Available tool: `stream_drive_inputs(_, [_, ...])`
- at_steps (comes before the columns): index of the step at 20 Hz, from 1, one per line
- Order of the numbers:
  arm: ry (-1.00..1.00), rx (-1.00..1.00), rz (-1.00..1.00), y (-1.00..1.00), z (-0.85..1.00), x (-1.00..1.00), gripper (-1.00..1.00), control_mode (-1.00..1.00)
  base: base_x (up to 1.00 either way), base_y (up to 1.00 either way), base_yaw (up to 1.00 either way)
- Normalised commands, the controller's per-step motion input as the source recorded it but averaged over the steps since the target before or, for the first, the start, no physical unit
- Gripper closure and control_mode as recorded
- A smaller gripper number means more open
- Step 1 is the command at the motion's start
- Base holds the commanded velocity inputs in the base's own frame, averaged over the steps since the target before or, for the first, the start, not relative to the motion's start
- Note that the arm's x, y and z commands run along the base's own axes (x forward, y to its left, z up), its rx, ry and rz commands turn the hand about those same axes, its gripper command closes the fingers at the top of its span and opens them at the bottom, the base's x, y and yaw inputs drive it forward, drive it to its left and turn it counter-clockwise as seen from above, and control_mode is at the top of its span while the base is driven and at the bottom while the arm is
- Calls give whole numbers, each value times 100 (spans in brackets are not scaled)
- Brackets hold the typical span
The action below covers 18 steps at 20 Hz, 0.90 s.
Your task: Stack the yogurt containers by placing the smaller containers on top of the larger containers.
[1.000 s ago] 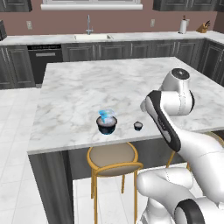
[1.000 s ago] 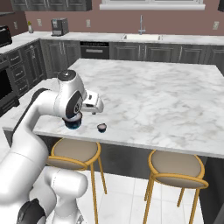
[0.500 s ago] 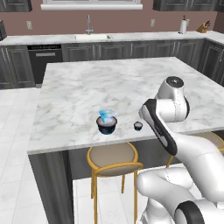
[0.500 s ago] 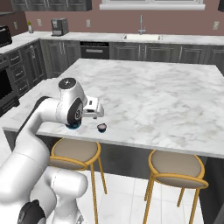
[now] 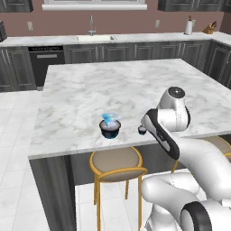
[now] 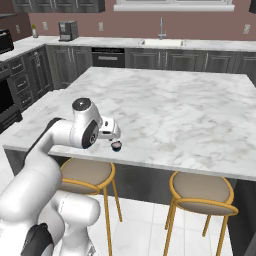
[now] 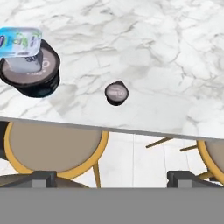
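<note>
Tiny dark cup (image 7: 117, 92) near counter edge, stools (image 7: 52, 148) below, hand (image 7: 111, 177) released above.

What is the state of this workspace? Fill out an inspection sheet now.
Surface: white marble island counter, things near its front edge.
Job's things: light-blue cup already sits on the wide dark cup; tiny dark cup stands alone on the counter beside them.
Clutter: nothing seen.
Grippers: gripper open, empty, above the counter's front edge, apart from the tiny dark cup.
Cables: nothing seen.
Surroundings: round stools under the counter's edge; sink and dark cabinets behind.
</note>
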Motion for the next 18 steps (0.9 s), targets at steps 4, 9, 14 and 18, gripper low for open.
stream_drive_inputs(4, [-1,0,0,0,-23,14,-100,-100,0,0,0])
stream_drive_inputs(9, [-1,0,0,0,-16,20,-100,-100,0,0,0])
stream_drive_inputs(14, [-1,0,0,0,-12,20,-100,-100,0,0,0])
stream_drive_inputs(18, [-1,0,0,0,-18,16,-100,-100,0,0,0])
